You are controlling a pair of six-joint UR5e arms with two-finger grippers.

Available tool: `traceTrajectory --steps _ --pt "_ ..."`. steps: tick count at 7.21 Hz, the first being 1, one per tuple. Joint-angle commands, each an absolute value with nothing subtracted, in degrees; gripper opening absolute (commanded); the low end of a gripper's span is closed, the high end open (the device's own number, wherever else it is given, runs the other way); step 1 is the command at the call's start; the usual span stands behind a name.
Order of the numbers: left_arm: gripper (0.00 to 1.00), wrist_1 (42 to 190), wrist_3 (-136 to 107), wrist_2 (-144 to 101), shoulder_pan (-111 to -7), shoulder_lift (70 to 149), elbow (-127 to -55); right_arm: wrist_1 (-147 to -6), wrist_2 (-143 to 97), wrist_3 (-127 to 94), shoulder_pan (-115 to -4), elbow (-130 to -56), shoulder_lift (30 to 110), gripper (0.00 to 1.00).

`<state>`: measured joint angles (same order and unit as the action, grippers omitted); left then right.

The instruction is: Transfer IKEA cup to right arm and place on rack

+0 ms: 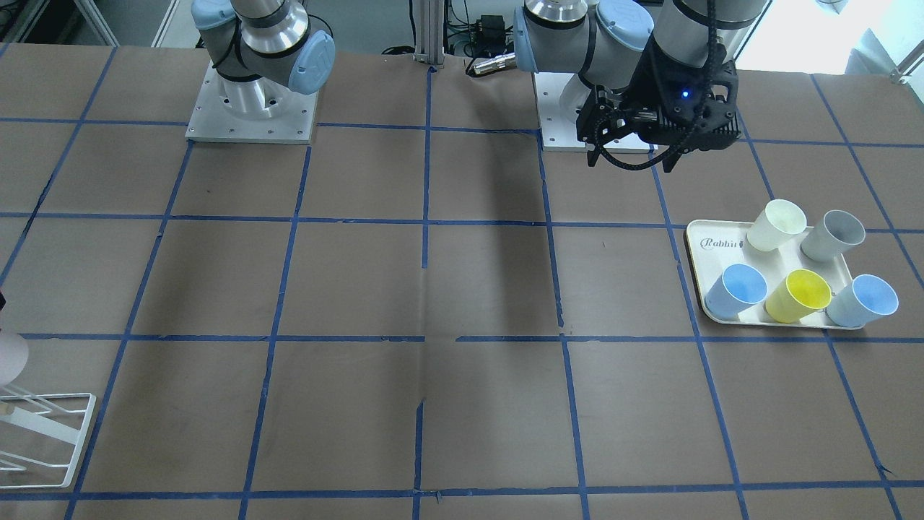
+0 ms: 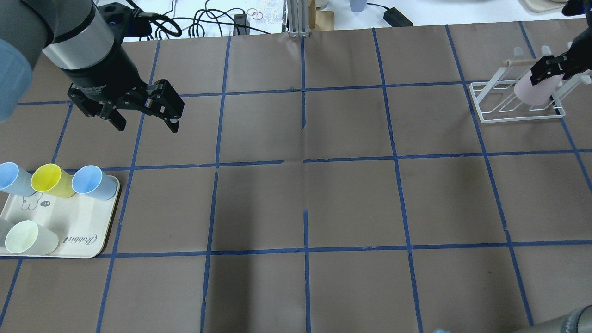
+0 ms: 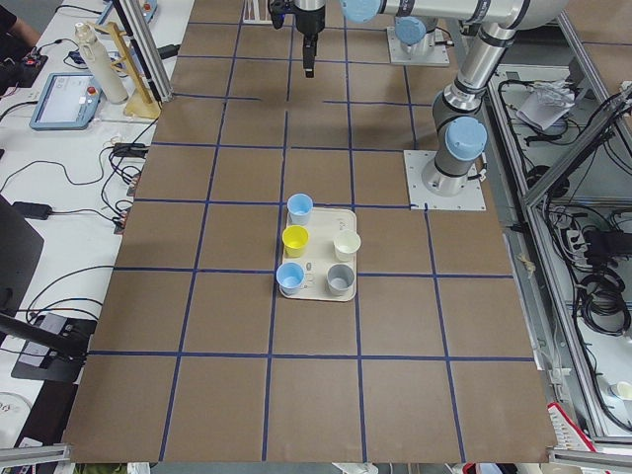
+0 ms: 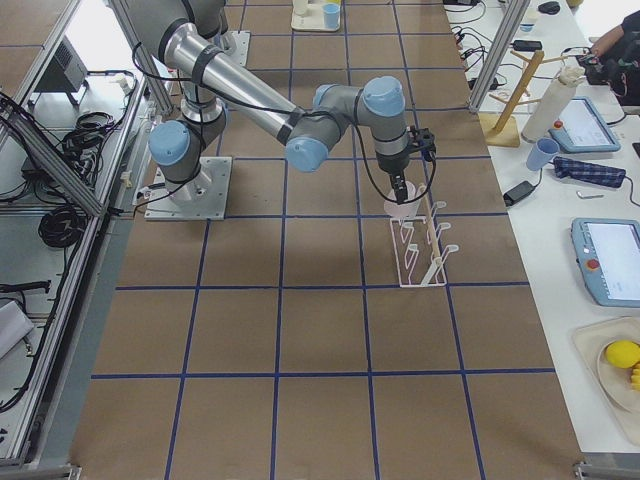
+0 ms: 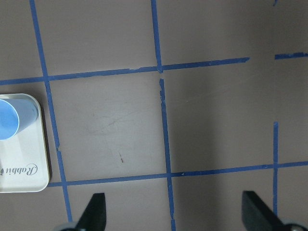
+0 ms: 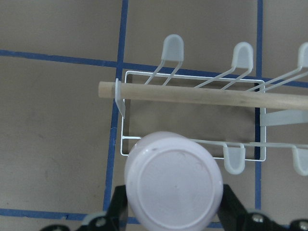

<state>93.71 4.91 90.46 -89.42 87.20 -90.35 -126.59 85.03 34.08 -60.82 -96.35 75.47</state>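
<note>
The pale pink IKEA cup (image 6: 173,180) is held between my right gripper's (image 6: 174,214) fingers, base toward the wrist camera, over the near end of the white wire rack (image 6: 192,79). In the overhead view the right gripper (image 2: 552,69) holds the cup (image 2: 534,90) over the rack (image 2: 513,113) at the far right. The cup (image 1: 11,357) and the rack (image 1: 50,433) sit at the front view's left edge. My left gripper (image 2: 148,126) is open and empty, hanging above the table near the tray; it also shows in the front view (image 1: 632,165).
A cream tray marked "Rabbit" (image 2: 106,222) holds two blue cups, a yellow cup (image 2: 48,179), a cream cup (image 2: 27,237) and a grey cup (image 1: 834,235). A wooden rod (image 6: 192,94) runs across the rack's top. Cables lie beyond the table's far edge.
</note>
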Motion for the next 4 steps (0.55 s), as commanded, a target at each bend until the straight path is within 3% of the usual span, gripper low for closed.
traceTrajectory --steps 1,4 --pt "1.0 92.2 5.01 90.44 -89.3 87.54 -90.26 -126.74 84.81 33.66 -60.82 -96.42 74.27 0.04" --pt "1.0 92.11 5.01 90.53 -89.3 87.28 -90.26 -126.74 84.81 33.57 -60.82 -96.42 72.34 0.05"
